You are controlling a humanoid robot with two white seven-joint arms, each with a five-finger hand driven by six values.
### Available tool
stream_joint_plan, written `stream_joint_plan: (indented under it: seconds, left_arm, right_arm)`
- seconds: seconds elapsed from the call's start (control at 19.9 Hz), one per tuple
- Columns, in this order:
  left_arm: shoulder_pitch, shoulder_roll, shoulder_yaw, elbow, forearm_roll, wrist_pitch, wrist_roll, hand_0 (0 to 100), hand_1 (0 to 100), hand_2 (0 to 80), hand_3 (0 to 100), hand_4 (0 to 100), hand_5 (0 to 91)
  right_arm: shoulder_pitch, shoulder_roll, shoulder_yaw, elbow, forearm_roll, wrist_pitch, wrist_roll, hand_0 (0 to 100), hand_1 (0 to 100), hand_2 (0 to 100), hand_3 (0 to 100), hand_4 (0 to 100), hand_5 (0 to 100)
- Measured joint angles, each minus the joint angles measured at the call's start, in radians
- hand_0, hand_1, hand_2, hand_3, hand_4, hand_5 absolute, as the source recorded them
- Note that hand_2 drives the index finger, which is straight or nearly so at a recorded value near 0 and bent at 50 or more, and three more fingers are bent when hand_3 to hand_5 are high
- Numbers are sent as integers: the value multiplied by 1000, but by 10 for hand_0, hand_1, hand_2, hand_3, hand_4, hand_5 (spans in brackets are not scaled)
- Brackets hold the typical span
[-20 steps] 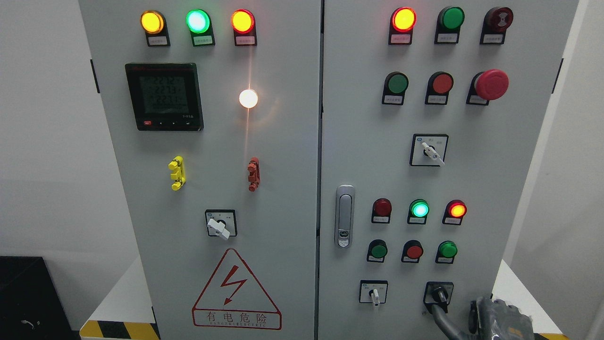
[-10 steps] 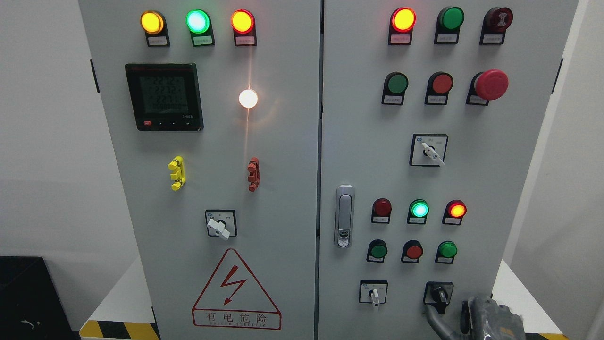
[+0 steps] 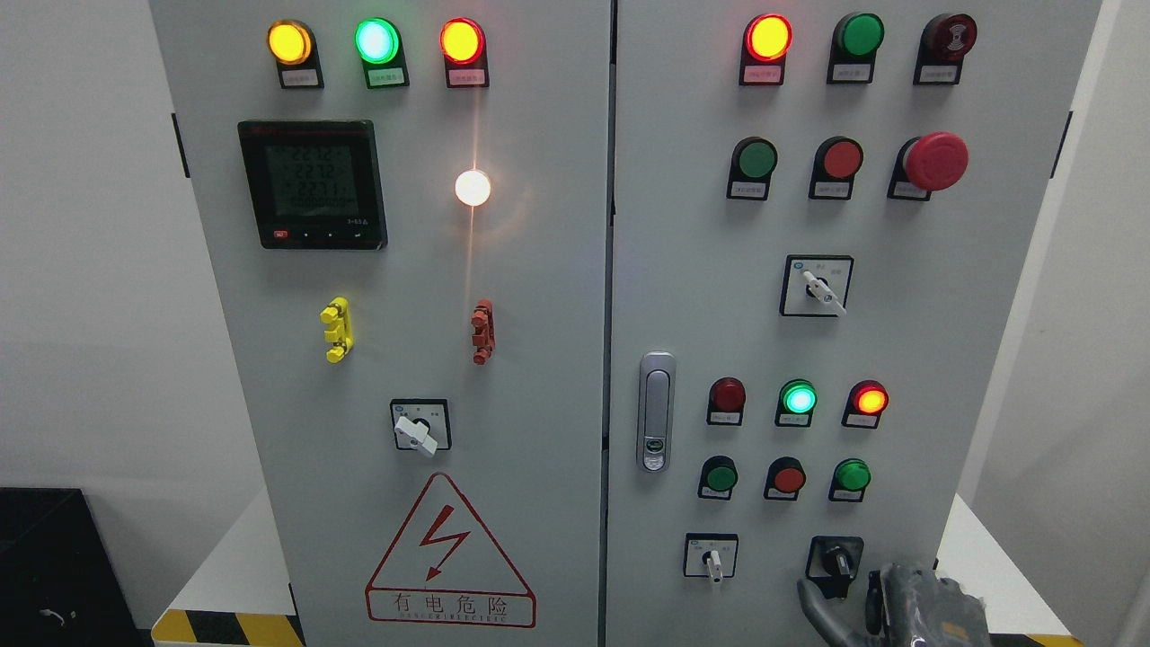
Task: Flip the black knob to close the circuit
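Note:
The black knob (image 3: 839,562) sits on a black square plate at the lower right of the grey cabinet's right door (image 3: 701,270), its handle pointing roughly straight down. My right hand (image 3: 841,586) comes up from the bottom right edge, just beneath the knob. One dark finger (image 3: 813,604) curves up at the knob's lower left and another (image 3: 873,589) rises at its lower right. The fingers are spread and hold nothing; they sit just below the knob plate, apart from the handle. The left arm does not show.
A white-handled selector (image 3: 712,562) sits left of the black knob. Above are red and green push buttons (image 3: 789,479), lit indicator lamps (image 3: 798,397), another selector (image 3: 819,286) and a red emergency stop (image 3: 934,160). The door latch (image 3: 657,412) is at centre.
My right hand has shifted left and slightly down; the finger that reached the knob plate's lower left corner now sits lower. The knob's handle looks unchanged.

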State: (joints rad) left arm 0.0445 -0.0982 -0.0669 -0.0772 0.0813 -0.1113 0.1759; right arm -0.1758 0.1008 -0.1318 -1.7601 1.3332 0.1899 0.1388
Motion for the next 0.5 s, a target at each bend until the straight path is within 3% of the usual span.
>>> stream_joint_plan:
  seconds: [0.25,0.5]
  left_arm:
    - [0,0,0,0,0,0,0,120,556,0,0,0,0]
    - [0,0,0,0,0,0,0,120,556,0,0,0,0]
  right_arm:
    - [24,11,6,-31,0,2,-2,0,0,896,1000,998,985]
    - [55,20,20,-65,-24,2,-44,0,0,839,1000,949,935]
